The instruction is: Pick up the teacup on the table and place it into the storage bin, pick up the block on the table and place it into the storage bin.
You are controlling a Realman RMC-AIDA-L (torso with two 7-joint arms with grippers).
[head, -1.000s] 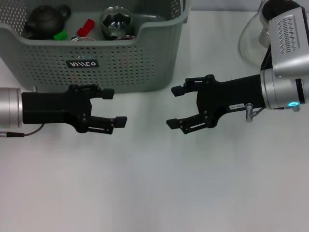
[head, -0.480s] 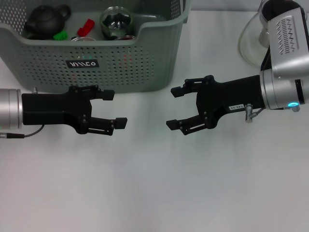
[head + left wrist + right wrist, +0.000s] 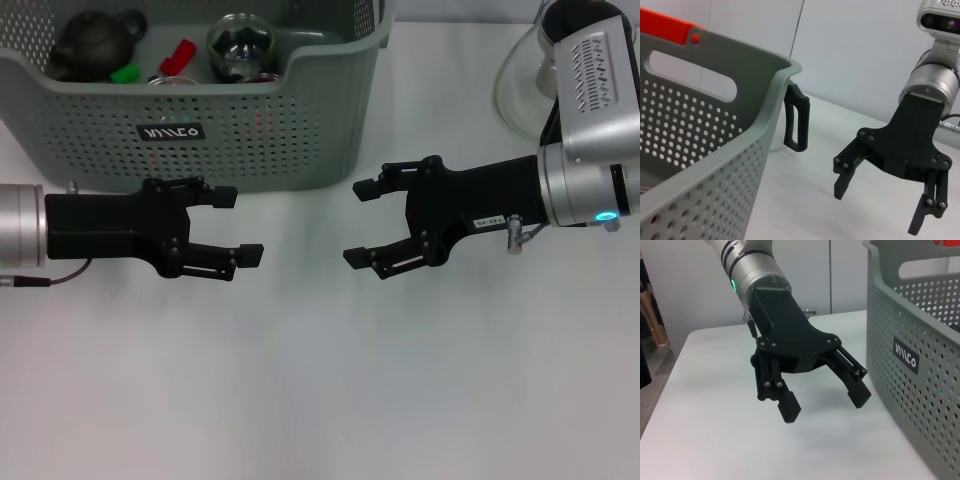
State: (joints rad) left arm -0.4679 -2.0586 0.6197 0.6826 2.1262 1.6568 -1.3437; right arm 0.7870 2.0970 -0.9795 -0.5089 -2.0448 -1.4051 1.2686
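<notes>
The left gripper and right gripper hover over the white table, tips facing each other, both spread wide and holding nothing. The bin stands just behind them. It contains a dark teapot, a glass teacup, a red block and a green block.

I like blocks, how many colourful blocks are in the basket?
2: a red block and a green block, both inside the storage bin beside the dark teapot. More may be hidden.
</notes>
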